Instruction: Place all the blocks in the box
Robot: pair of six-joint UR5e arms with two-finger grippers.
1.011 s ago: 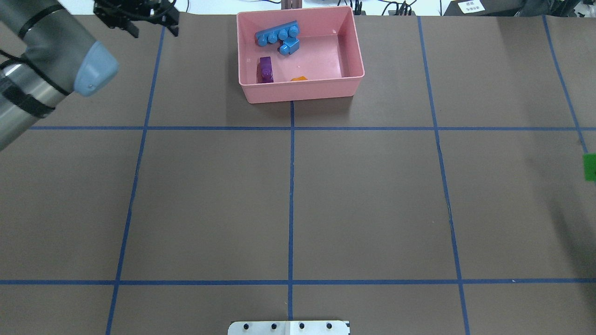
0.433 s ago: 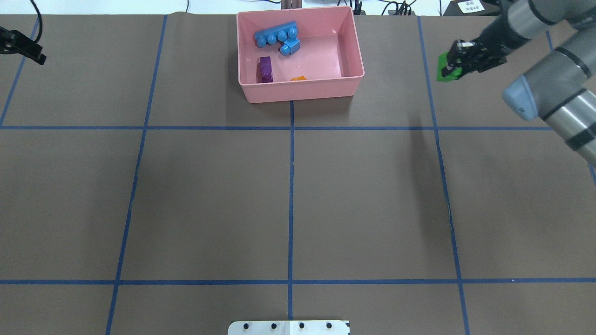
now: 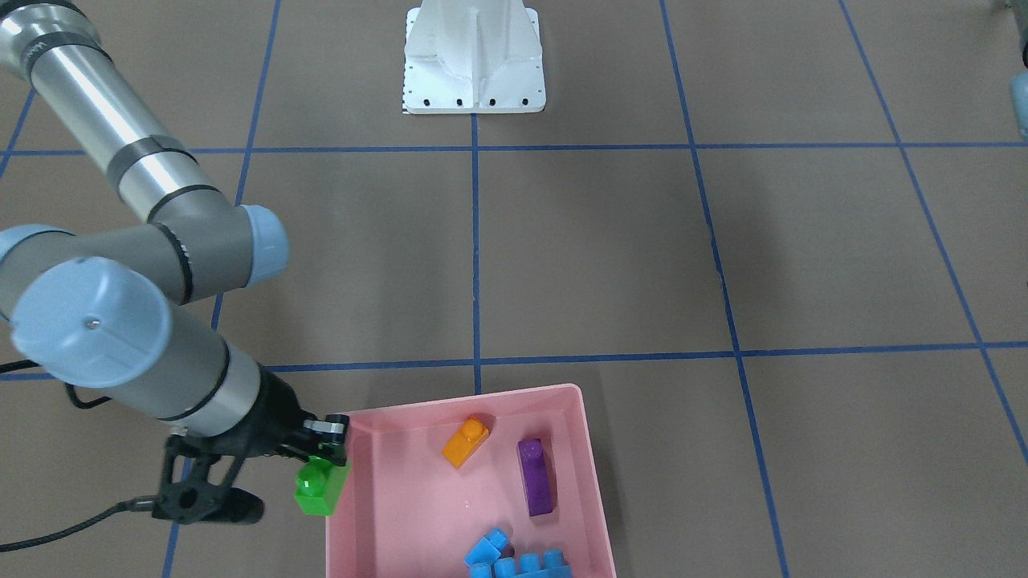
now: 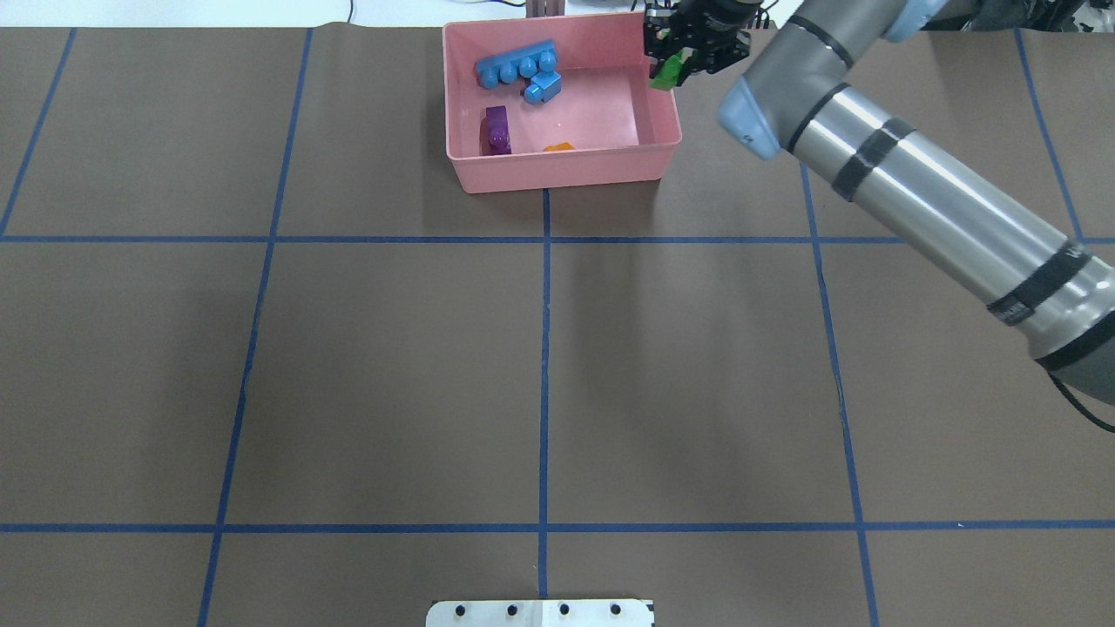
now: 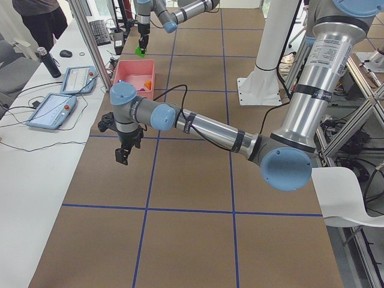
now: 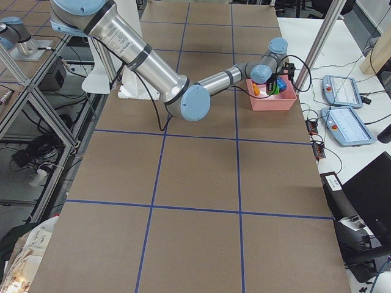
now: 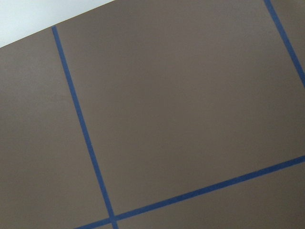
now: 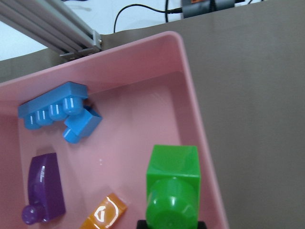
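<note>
The pink box (image 4: 557, 174) stands at the table's far middle. Inside lie the long blue brick (image 4: 518, 65), the small blue brick (image 4: 542, 87), the purple brick (image 4: 496, 131) and the orange brick (image 4: 559, 147). My right gripper (image 4: 675, 63) is shut on the green brick (image 4: 667, 71) and holds it over the box's right rim. The right wrist view shows the green brick (image 8: 172, 191) just inside that rim (image 8: 190, 95). My left gripper (image 5: 123, 153) shows only in the exterior left view, above bare table; it is open.
The white metal base (image 4: 540, 613) sits at the near table edge. Cables lie behind the box (image 8: 143, 9). Tablets (image 5: 54, 108) rest on the side bench beyond the table's far edge. Blue tape lines cross the brown table.
My right arm swung in from the right with the green brick, from the far right square to the box's right rim. My left arm has left the overhead view.
</note>
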